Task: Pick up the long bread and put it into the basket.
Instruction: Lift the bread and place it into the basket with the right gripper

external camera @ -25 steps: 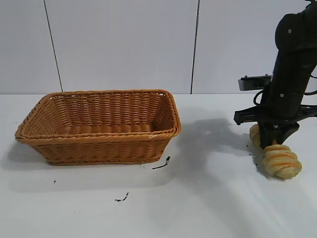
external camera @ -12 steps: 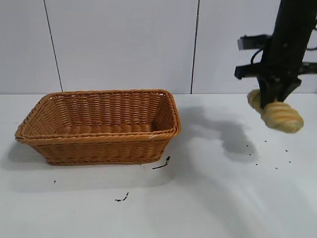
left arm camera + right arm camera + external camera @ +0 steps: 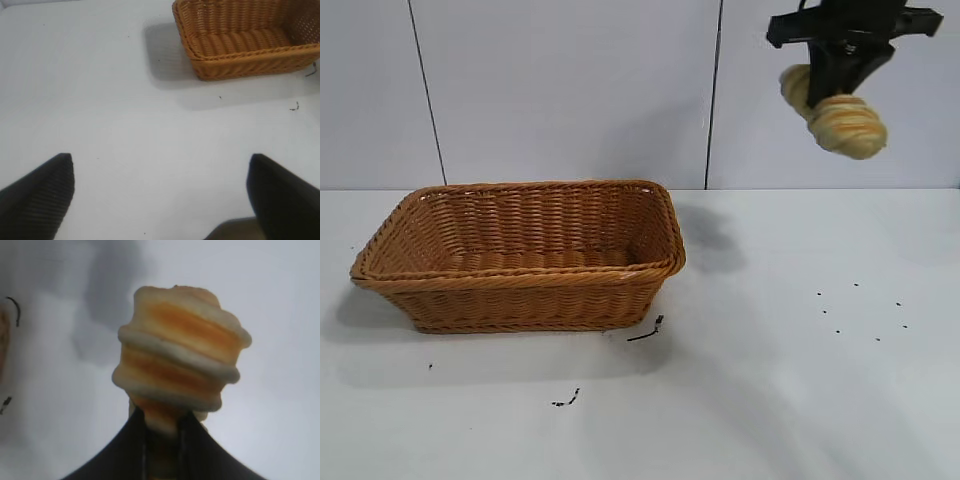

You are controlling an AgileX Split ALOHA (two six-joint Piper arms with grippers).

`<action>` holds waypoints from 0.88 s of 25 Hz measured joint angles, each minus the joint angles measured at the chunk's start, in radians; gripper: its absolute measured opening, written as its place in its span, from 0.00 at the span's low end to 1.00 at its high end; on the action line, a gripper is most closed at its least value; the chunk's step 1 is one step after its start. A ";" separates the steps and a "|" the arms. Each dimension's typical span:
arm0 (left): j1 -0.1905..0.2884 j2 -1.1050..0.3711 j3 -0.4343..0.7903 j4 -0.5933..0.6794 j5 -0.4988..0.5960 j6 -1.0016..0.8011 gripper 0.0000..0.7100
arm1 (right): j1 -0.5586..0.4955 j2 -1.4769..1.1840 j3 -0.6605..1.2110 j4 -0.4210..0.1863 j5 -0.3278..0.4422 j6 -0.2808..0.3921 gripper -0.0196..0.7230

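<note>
The left gripper (image 3: 160, 200) was off to the left, out of the exterior view; its wrist camera showed both fingers (image 3: 37, 192) spread wide apart over the bare table (image 3: 125, 125), nothing between them, the basket (image 3: 240, 55) lying well ahead of it. Looked parked.

The basket (image 3: 520, 285) sat on the left half of the table (image 3: 790, 380), upright, nothing inside as far as the woven floor showed. A few dark specks (image 3: 645, 330) lay on the table just beside its near right corner.

To the right, high above the table, the right gripper (image 3: 835, 85) was clamped on the long bread (image 3: 845, 125). The loaf hung tilted, one end nearer the camera and lower, clear of everything. The right wrist view confirmed it: fingers pinched around the middle of the long bread (image 3: 182, 360).

Progress: pick done, lift done. Remaining, by my read: carry across to above the basket, lower, release. Bread was well apart from the basket, up and to its right.
</note>
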 joint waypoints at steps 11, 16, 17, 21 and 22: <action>0.000 0.000 0.000 0.000 0.000 0.000 0.98 | 0.260 0.184 -0.100 0.016 -0.150 -0.484 0.12; 0.000 0.000 0.000 0.000 0.000 0.000 0.98 | 0.274 0.255 -0.102 0.075 -0.163 -0.754 0.12; 0.000 0.000 0.000 0.000 0.000 0.000 0.98 | 0.273 0.271 -0.102 0.076 -0.163 -0.775 0.12; 0.000 0.000 0.000 0.000 0.000 0.000 0.98 | 0.264 0.317 -0.102 0.083 -0.172 -0.801 0.12; 0.000 0.000 0.000 0.000 0.000 0.000 0.98 | 0.259 0.325 -0.102 0.090 -0.177 -0.801 0.12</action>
